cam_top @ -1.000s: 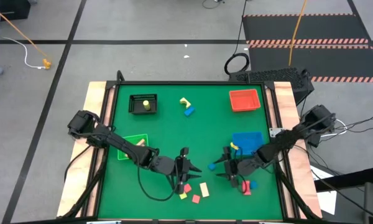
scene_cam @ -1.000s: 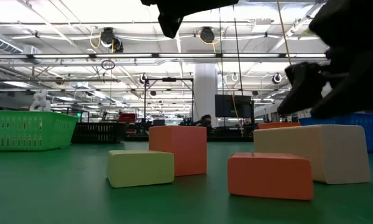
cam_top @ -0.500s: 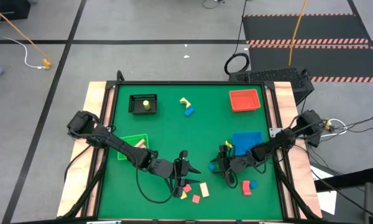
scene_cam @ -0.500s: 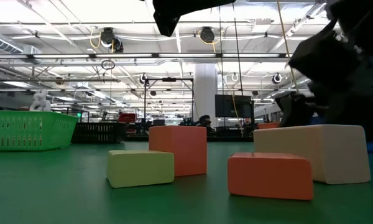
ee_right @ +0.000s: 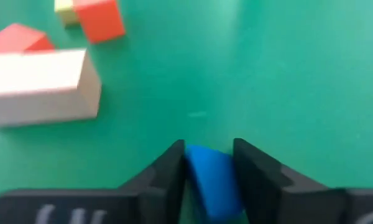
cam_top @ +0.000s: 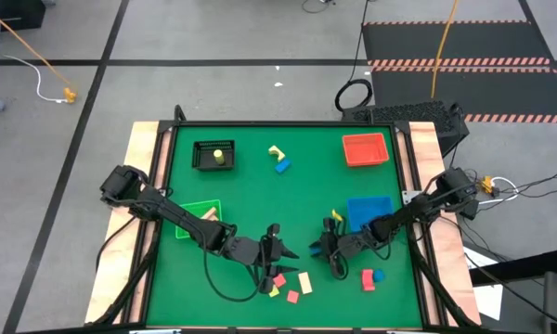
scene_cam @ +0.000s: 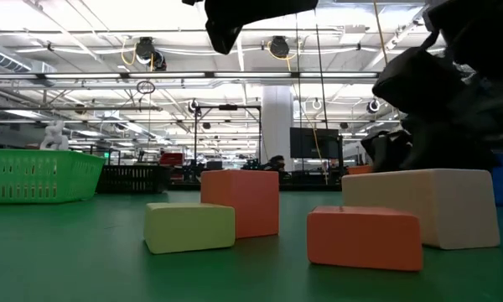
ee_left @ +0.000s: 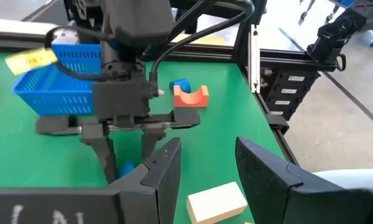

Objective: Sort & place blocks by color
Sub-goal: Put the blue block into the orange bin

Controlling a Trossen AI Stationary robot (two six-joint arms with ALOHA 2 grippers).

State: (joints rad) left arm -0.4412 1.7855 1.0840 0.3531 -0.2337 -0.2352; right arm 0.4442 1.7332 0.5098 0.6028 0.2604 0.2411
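At the table's near edge, a cluster of blocks lies on the green mat: a cream bar (cam_top: 305,282), red cubes (cam_top: 292,297) and a yellow piece (cam_top: 272,292). Just behind them the left gripper (cam_top: 275,252) hovers, jaws narrowly parted and empty. Beside it the right gripper (cam_top: 331,252) pinches a blue block (ee_right: 212,182) between its fingers, low over the mat. A red arch (ee_left: 191,96) and a blue piece (cam_top: 379,276) sit to its right. Farther back stand the blue bin (cam_top: 369,211) and green bin (cam_top: 200,217); beyond, a yellow block (cam_top: 276,152) and a blue block, then the black bin (cam_top: 213,155) and red bin (cam_top: 365,149).
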